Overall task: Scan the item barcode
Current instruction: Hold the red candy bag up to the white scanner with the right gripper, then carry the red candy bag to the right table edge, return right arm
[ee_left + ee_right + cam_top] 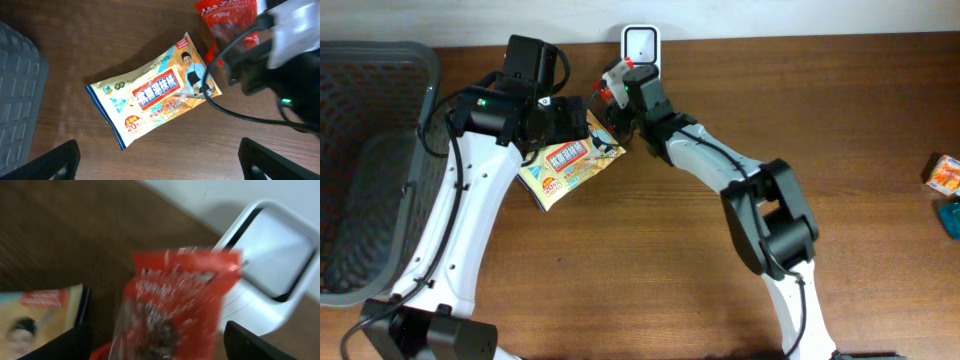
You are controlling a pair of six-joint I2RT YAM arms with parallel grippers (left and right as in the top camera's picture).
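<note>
A red snack packet [175,305] lies blurred on the table below my right gripper's [157,345] fingers, right in front of the white barcode scanner [270,265]. The jaws stand wide, with a gap showing between the left finger and the packet. In the overhead view the red packet [616,85] is just left of and below the scanner [640,45] at the table's far edge. A gold and blue wipes packet [155,92] lies flat on the wood. My left gripper [160,160] hovers open above the table just short of it, holding nothing.
A dark mesh basket [380,100] fills the left end of the table. An orange packet [945,175] and a teal item [950,215] lie at the far right edge. The right arm's black wrist [280,75] and cable cross beside the wipes packet [570,165].
</note>
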